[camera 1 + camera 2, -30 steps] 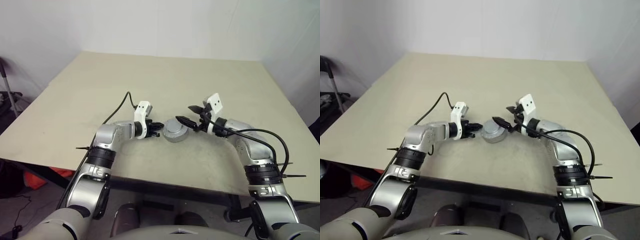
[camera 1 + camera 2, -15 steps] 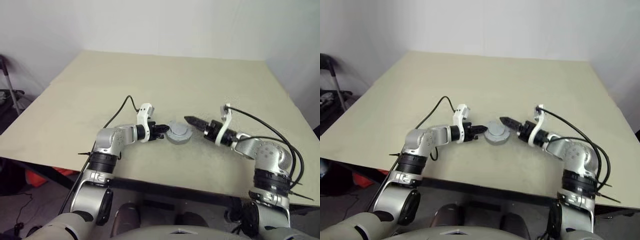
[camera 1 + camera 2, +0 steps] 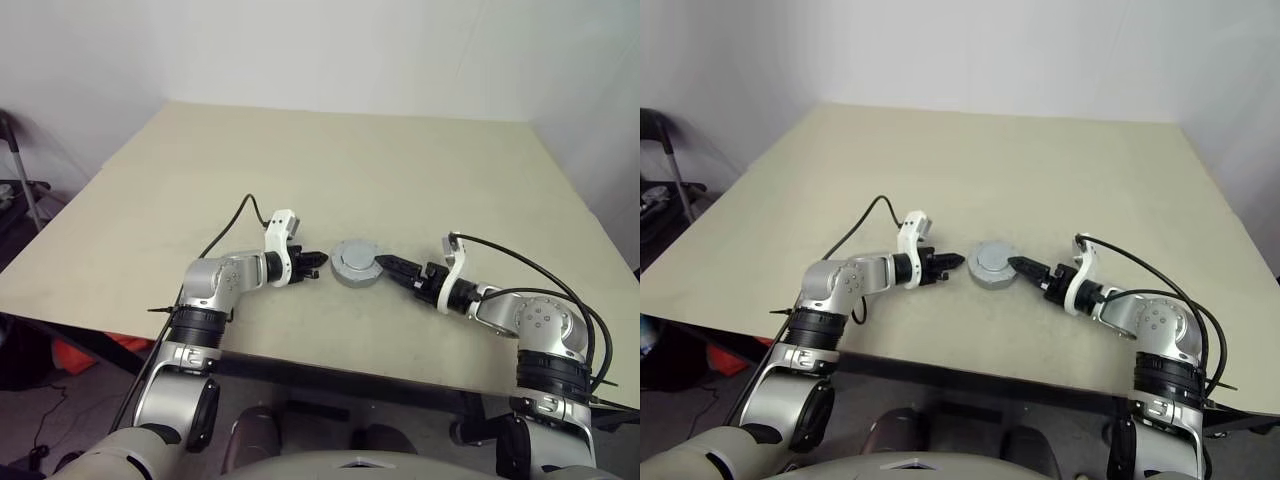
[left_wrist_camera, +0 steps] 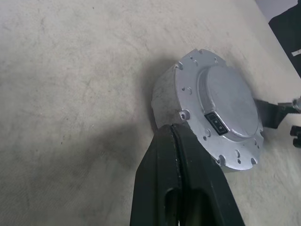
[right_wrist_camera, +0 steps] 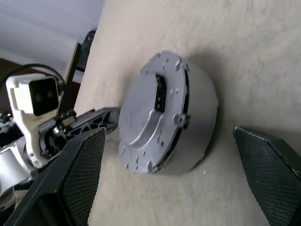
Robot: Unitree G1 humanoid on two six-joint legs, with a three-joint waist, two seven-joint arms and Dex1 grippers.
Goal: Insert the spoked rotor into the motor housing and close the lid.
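The left tool [image 3: 318,260] sits just left of centre in the left eye view, its two black fingers pressed together with nothing between them; in the left wrist view the closed fingertips [image 4: 175,134] stop just short of the near rim of the lid [image 4: 221,110]. The right tool [image 3: 1023,268], right of centre in the right eye view, has its fingers spread wide apart: in the right wrist view one textured pad [image 5: 80,165] stands at the lower left of the frame and the other at the lower right, with the assembly lying in the gap between them and touched by neither. The lid is a grey disc with small holes and notches round its edge and a small dark rectangular window on its raised middle; it sits closed on the motor housing [image 5: 200,122], whose plain grey wall shows beneath it. Together they form one short round body [image 3: 355,263] resting flat at the centre of the frame, between the two tools. The spoked rotor cannot be seen with the lid on. The beige worktop [image 3: 330,160] spreads out from there to the upper part of the frame, with a white wall behind it.
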